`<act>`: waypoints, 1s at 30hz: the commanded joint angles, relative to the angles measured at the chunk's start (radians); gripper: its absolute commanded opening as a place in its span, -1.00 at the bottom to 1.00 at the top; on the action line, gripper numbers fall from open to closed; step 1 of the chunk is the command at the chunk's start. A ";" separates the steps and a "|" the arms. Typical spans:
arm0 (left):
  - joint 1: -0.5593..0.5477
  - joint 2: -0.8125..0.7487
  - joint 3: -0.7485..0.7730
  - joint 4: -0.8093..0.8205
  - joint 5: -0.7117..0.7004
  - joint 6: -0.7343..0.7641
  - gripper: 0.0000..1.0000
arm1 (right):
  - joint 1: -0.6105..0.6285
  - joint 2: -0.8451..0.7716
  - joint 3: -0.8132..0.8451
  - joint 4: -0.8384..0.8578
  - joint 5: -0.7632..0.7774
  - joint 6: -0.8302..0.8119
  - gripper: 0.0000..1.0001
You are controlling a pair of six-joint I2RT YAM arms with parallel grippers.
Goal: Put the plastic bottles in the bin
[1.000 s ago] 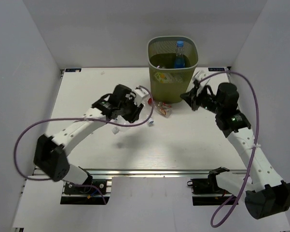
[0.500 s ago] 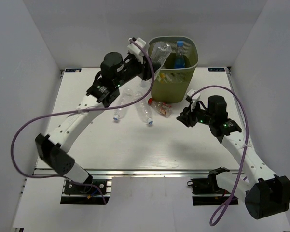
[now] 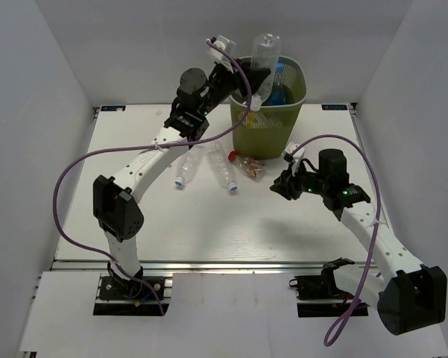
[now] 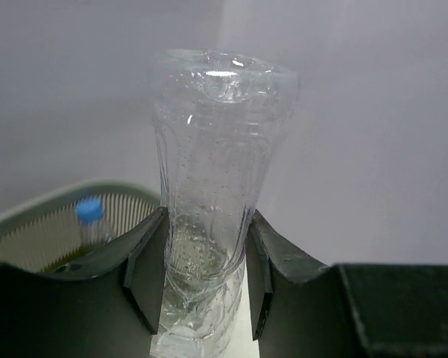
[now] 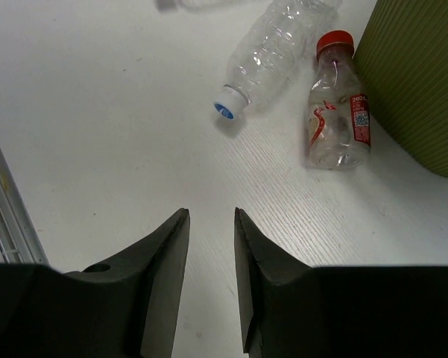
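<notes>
I have the clear, dimpled plastic bottle [image 4: 216, 171] pinched in my left end effector [image 4: 205, 280], raised above the olive-green, mesh-walled plastic bin [image 3: 240, 74]; a blue-capped bottle [image 4: 89, 212] stands inside. My right end effector [image 5: 209, 224], narrowly parted and empty, hovers over the white worktop [image 5: 97, 112] near a crushed red-capped bottle [image 5: 335, 112].

I am counting five plastic bottles [image 3: 224, 171]: one held bottle [image 3: 264, 56] in my left jaws, one blue-capped bottle [image 3: 278, 95] in the single bin [image 3: 276, 130], three on the worktop [image 3: 231, 231].
</notes>
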 commanded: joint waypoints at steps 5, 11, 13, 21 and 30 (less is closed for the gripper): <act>0.025 0.006 -0.002 0.311 -0.080 -0.187 -0.86 | 0.001 -0.004 -0.003 0.011 -0.032 -0.020 -0.27; 0.016 0.100 -0.012 0.304 -0.310 -0.092 -0.33 | 0.001 -0.001 -0.011 0.028 -0.011 -0.010 -0.23; 0.016 0.150 0.032 0.276 -0.324 -0.066 -0.05 | 0.001 0.002 -0.009 0.029 -0.007 -0.012 -0.21; 0.007 0.163 0.053 0.211 -0.359 -0.016 0.98 | 0.014 0.010 -0.018 0.035 -0.021 -0.044 0.44; -0.003 -0.423 -0.401 -0.076 -0.406 0.156 0.98 | 0.244 0.233 0.080 0.028 0.178 -0.075 0.80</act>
